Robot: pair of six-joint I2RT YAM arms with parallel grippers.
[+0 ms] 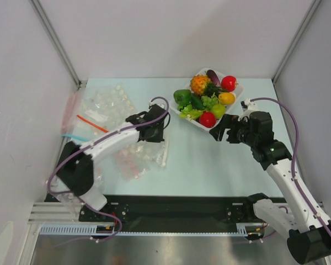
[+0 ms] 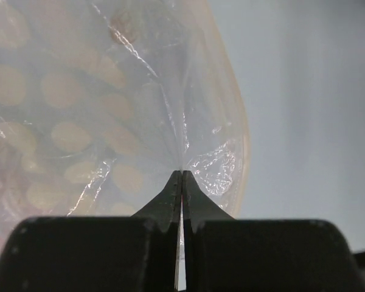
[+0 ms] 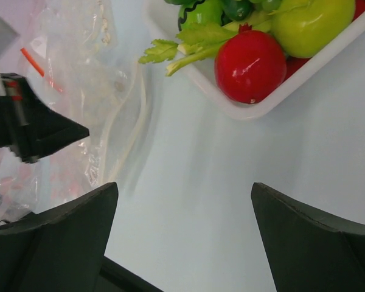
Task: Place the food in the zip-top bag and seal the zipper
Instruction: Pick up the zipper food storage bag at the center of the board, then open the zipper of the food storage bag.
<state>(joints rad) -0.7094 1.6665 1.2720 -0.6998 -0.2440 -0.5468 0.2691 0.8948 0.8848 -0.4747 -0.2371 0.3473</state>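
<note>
The food lies piled in a white tray: a pineapple, a green pepper, red and yellow fruits. The red fruit and the tray rim show in the right wrist view. My left gripper is shut on a fold of the clear zip-top bag, left of the tray. A pale strip runs along the bag's edge; I cannot tell if it is the zipper. My right gripper is open and empty over bare table, just in front of the tray.
Packets with white dots and pink-red blobs lie under and around the bag. A thin red strip and a blue strip lie at the left. Walls and frame posts close in the table on three sides.
</note>
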